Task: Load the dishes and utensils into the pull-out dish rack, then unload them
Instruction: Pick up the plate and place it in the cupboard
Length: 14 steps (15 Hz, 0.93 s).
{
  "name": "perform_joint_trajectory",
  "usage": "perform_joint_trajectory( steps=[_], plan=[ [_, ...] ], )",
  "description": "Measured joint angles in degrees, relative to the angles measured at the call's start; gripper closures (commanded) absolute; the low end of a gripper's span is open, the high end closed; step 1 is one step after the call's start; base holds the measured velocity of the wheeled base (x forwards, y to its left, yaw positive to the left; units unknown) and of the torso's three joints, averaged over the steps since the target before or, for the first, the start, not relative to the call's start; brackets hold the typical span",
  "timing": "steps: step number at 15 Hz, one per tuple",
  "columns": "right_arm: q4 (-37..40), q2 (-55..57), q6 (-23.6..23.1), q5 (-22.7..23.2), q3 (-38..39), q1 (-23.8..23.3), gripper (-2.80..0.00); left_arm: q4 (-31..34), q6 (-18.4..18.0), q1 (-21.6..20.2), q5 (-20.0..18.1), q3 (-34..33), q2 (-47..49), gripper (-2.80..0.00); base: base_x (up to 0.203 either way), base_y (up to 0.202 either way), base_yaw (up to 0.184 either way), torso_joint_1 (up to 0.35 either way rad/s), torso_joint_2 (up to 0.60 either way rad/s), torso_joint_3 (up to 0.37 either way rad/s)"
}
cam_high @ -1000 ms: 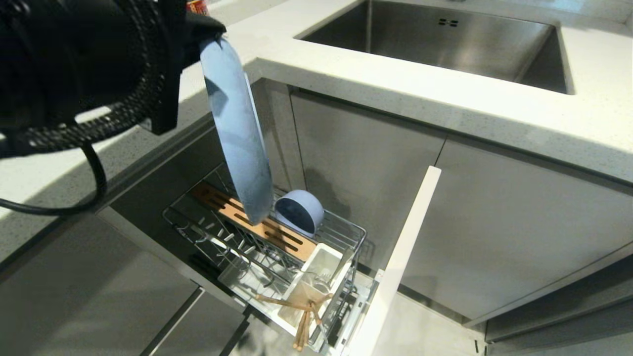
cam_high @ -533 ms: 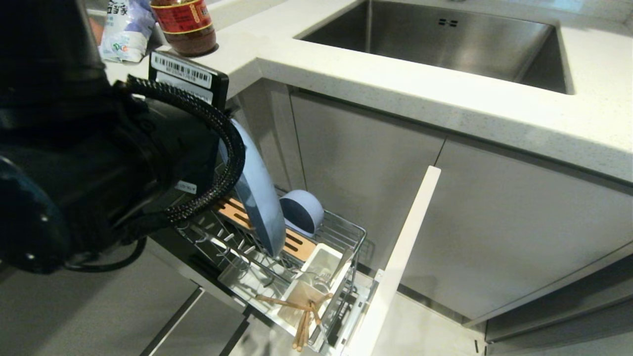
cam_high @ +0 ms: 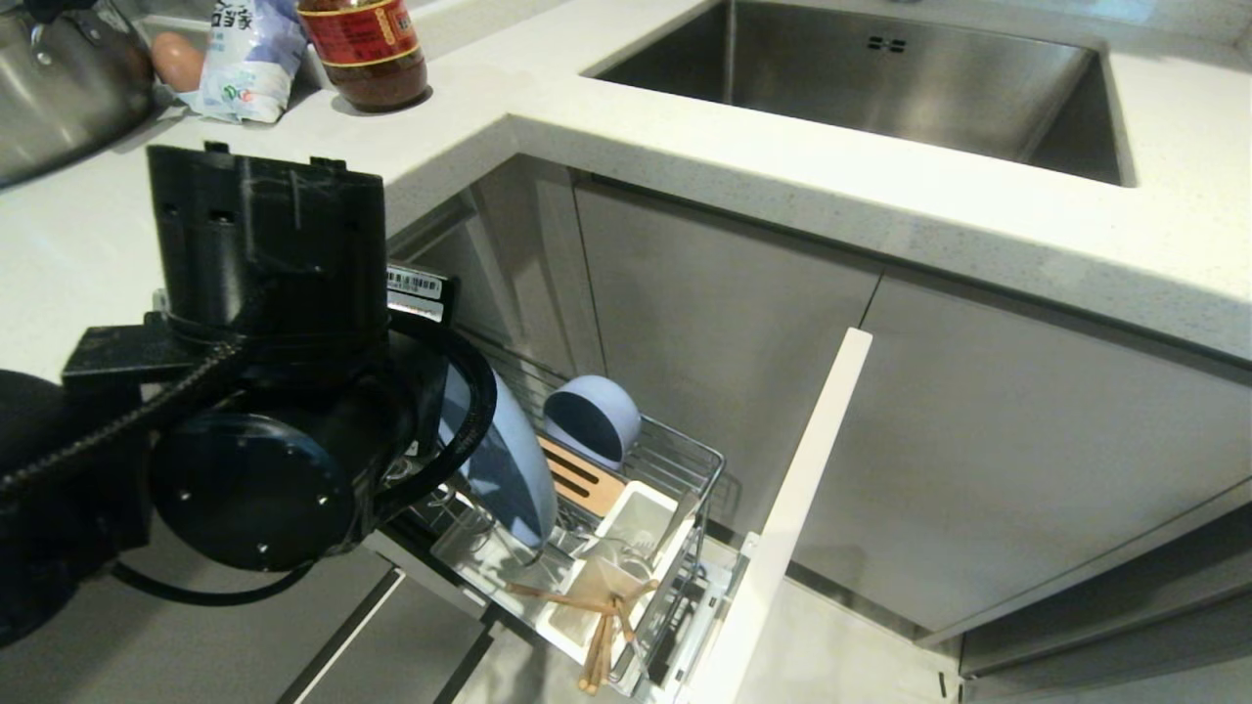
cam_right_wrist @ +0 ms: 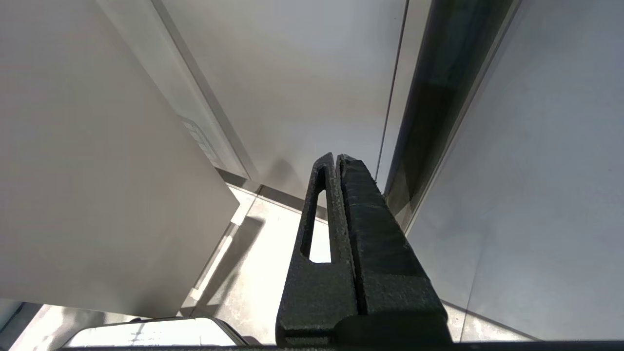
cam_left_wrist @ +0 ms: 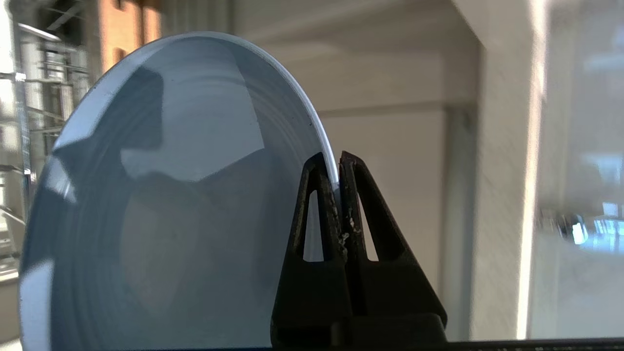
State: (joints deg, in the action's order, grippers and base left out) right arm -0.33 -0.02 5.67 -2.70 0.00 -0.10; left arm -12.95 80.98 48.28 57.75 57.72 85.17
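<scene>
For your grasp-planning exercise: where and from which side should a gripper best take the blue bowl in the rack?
Grip the bowl by its upper rim, coming from above: it rests on its side in the pull-out dish rack, so a thin rim edge is probably reachable, while the plate crowds its left.

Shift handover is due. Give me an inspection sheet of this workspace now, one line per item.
Surface: white speckled countertop with a steel sink set in it.
Job's things: plate on edge, low in the pull-out dish rack; bowl on its side behind it; chopsticks sticking out of the utensil cup.
Clutter: sauce jar, packet, egg and pot on the counter.
Grippers: left gripper jaws pinch the plate's rim; right gripper shut, empty, parked by the cabinet fronts.
Cables: black braided cable loops around the left wrist.
Surroundings: pale grey cabinet doors.
</scene>
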Motion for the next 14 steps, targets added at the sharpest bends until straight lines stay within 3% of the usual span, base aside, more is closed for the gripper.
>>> perform_joint_trajectory(
  steps=[5, 14],
  plan=[
    [0.02, 0.00, 0.02, -0.02, 0.00, 0.00, 0.00, -0.98, 4.02, -3.71, -1.58, -0.71, 2.23, 0.00, 0.000, 0.000, 0.000, 0.000, 0.00, 0.000],
    [0.00, 0.00, 0.01, -0.02, 0.00, 0.00, 0.00, -3.37, 6.97, -6.50, -5.16, -1.25, 4.90, 0.00, 0.000, 0.000, 0.000, 0.000, 0.00, 0.000]
  ],
)
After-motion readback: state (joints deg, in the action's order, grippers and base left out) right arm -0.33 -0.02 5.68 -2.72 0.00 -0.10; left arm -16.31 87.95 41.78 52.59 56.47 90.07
